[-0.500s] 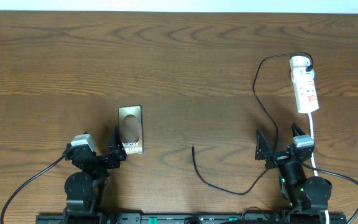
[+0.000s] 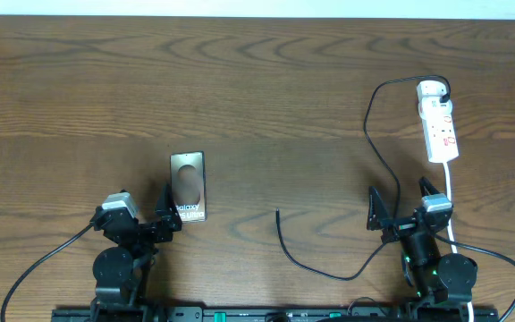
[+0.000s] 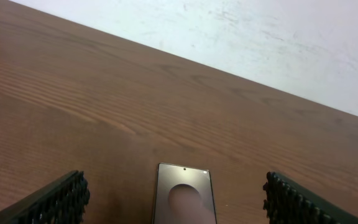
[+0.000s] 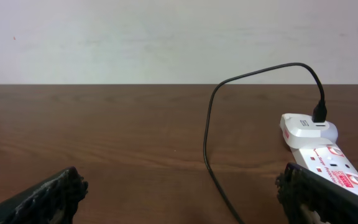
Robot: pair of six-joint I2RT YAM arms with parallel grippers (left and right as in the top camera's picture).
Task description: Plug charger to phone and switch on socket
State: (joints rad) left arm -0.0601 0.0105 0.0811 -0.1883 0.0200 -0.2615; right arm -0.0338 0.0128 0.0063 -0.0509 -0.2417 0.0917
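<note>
While my left gripper [image 2: 146, 215] and right gripper [image 2: 403, 202] stand spread, the flat bronze phone [image 2: 188, 186] lies beyond my left fingertip near the grainy table's [image 2: 257, 80] front edge; thin black charger [image 2: 316, 264] curls leftward of the right.

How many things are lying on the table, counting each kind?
Phone: 1
Black charger cable: 1
White power strip: 1
Total: 3
</note>
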